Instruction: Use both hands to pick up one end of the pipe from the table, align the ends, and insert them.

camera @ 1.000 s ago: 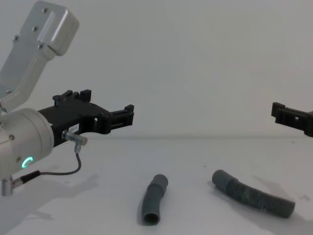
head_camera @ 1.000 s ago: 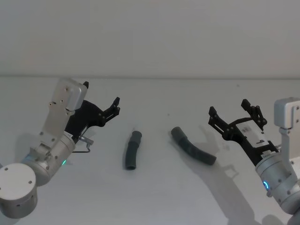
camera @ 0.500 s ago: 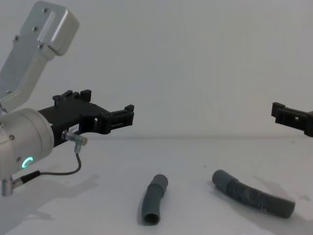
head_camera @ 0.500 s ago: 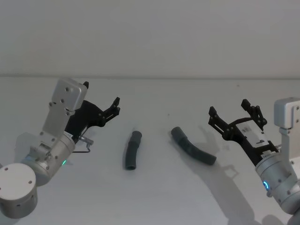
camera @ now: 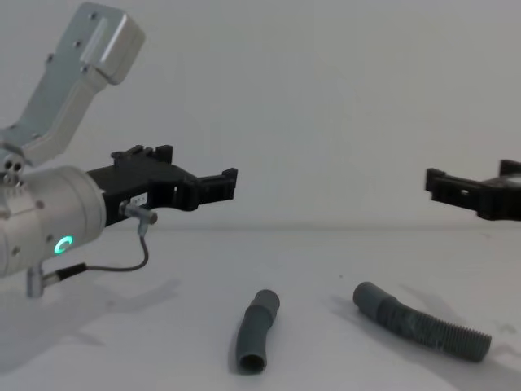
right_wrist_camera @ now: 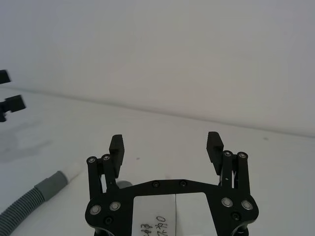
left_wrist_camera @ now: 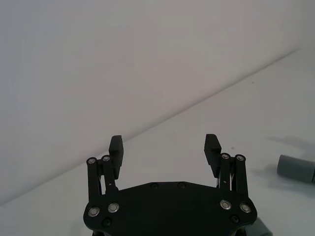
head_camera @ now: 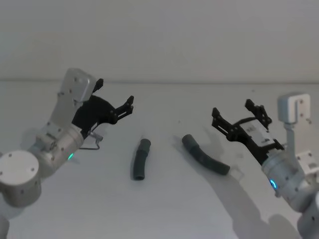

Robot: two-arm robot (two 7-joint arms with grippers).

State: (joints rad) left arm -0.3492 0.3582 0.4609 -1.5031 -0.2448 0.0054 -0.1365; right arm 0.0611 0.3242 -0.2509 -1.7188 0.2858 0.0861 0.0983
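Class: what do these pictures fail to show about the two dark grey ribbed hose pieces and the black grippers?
Chest view: the right black two-finger gripper is cut off by the right edge.
Left wrist view: beyond the open left black gripper, a smooth dark grey cuff is cut by the frame edge; which piece is unclear.
Right wrist view: the longer dark grey ribbed hose runs out of frame.

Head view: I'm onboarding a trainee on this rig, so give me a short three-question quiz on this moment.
1. True or false: the left gripper and the right gripper are both open.
2. Which lies nearer the right gripper: A, the short hose piece, or B, the longer hose piece?
3. Fill in: both pieces lie apart on the ____.
Key: 1 true; 2 B; 3 table.
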